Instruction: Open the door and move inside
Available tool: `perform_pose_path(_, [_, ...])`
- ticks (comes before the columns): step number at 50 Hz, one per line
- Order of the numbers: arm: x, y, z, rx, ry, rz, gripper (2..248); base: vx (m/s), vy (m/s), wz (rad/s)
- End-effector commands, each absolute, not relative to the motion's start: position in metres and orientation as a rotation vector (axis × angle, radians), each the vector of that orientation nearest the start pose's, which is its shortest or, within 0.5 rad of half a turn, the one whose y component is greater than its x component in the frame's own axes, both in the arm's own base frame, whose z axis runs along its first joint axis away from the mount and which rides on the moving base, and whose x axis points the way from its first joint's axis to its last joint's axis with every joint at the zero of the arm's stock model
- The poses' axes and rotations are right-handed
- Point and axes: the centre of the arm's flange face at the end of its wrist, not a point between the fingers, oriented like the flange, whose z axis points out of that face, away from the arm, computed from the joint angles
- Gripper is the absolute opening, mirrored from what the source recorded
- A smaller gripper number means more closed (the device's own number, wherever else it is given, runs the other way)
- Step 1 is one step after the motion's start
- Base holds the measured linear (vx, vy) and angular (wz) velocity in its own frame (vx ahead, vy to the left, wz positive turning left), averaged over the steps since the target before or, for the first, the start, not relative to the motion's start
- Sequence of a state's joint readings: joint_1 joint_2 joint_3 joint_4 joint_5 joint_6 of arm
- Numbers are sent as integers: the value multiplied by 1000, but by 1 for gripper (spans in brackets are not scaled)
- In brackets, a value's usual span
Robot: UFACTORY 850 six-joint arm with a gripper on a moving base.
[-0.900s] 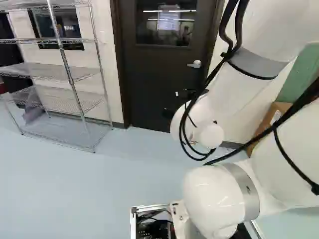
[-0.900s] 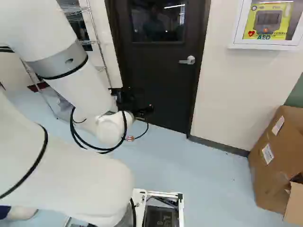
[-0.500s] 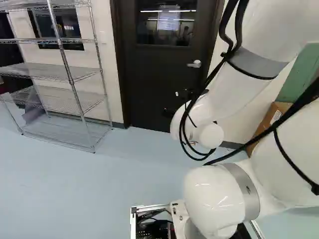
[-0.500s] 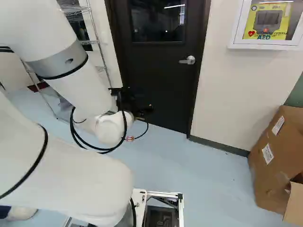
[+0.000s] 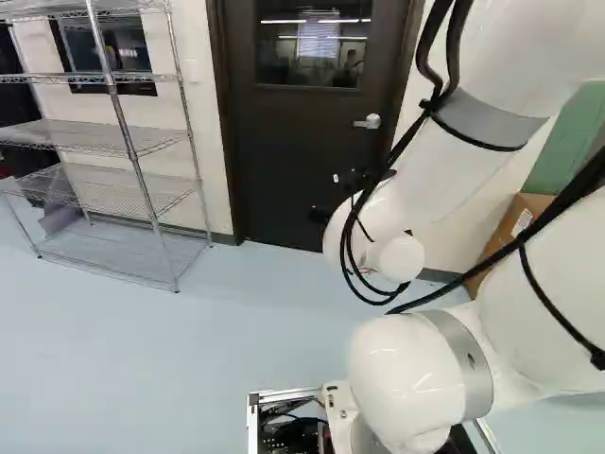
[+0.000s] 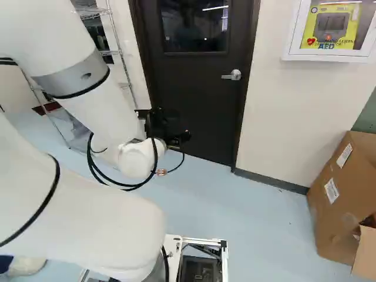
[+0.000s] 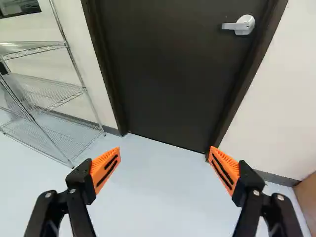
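Because the door (image 7: 168, 74) is closed, gripper (image 7: 165, 150): fingers wide apart, empty, presumably ready for the lever (image 7: 239, 25).
lever: on the door, near its edge, level (likely latched), well ahead, untouched.
arm (image 6: 103, 111): folded, probably for clearance; I'd drive closer first.

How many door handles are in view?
1. The handle is on the closed door, near its right edge in the right base view. Any behind the arm would be hidden.

White arm (image 5: 440, 175) — grey bands (image 5: 487, 121), black cables (image 5: 571, 195)
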State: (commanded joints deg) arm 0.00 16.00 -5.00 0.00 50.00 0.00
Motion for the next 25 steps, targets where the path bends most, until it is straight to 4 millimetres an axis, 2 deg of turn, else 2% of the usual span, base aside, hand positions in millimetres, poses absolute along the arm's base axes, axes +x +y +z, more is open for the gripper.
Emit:
perform_pose_path(14, [270, 0, 366, -2558, 0, -1824, 247, 38, 47, -10])
perform_pose_path(25, [270, 0, 366, -2558, 0, -1824, 247, 63, 87, -16])
